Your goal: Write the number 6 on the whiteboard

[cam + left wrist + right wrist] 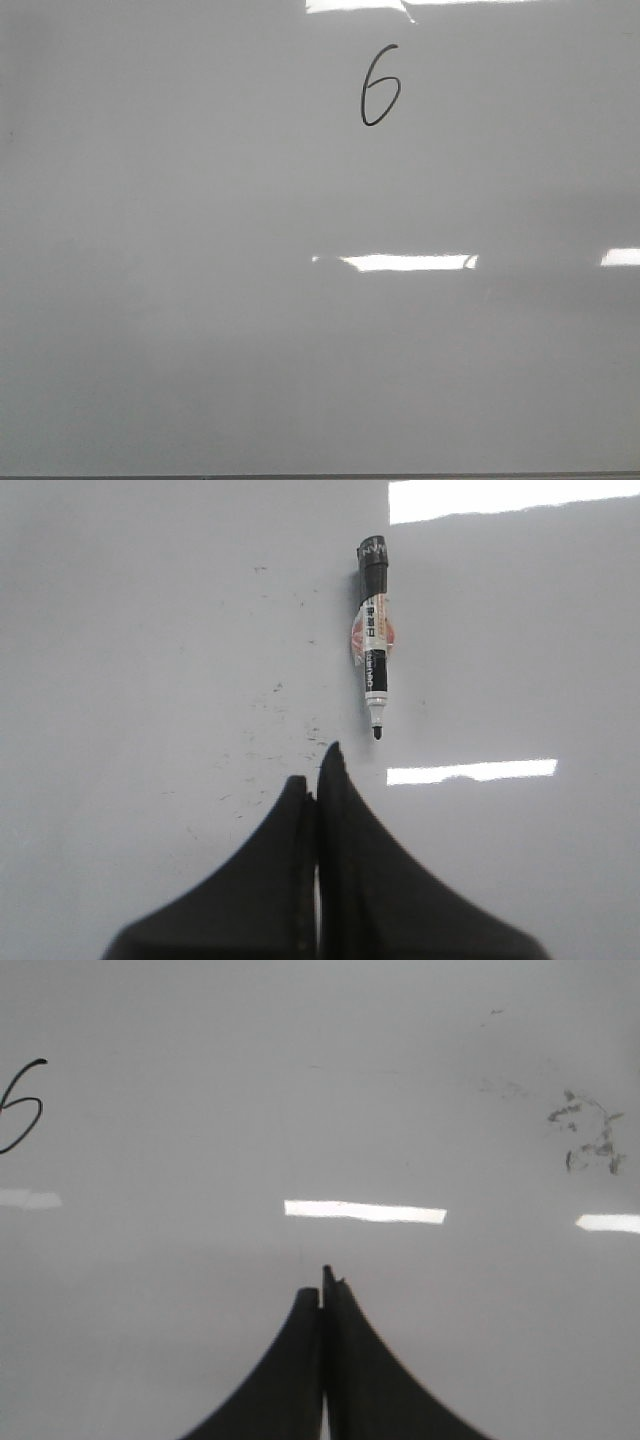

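The whiteboard (200,300) fills the front view, pale grey and glossy. A thin black number 6 (379,87) is drawn near its far middle. Part of it also shows in the right wrist view (22,1108). No gripper shows in the front view. In the left wrist view my left gripper (315,770) is shut and empty above the whiteboard (150,630). An uncapped marker (372,630) lies flat on the board just beyond the fingertips, its black tip pointing toward them. In the right wrist view my right gripper (322,1285) is shut and empty over the whiteboard (300,1080).
Faint dark smudges (588,1135) mark the board in the right wrist view. Small ink specks (280,730) lie on the board near the left fingertips. Bright light reflections (410,262) show on the board. The board's near edge (320,476) runs along the front.
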`<action>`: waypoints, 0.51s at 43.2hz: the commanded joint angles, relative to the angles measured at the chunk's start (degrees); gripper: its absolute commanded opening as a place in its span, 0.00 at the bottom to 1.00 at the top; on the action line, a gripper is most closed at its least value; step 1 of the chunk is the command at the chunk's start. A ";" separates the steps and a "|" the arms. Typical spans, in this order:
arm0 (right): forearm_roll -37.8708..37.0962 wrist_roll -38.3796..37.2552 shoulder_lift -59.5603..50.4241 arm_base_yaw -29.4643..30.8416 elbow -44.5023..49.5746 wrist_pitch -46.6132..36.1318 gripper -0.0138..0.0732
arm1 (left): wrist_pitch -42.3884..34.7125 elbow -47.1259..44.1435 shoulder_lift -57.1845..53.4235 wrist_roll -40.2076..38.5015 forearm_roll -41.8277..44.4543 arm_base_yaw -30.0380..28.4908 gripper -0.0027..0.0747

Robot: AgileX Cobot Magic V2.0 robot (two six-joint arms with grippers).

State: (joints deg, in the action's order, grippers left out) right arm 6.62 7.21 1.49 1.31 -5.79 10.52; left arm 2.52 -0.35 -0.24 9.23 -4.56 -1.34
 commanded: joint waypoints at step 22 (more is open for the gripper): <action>-0.26 0.45 -3.16 0.45 6.91 -13.63 0.08 | -4.94 -0.13 -0.88 -0.22 -0.54 -0.16 0.01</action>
State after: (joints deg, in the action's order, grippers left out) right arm 6.62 7.21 -0.64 1.31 1.48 2.10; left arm 2.52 -0.35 -0.24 9.23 -4.56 -1.34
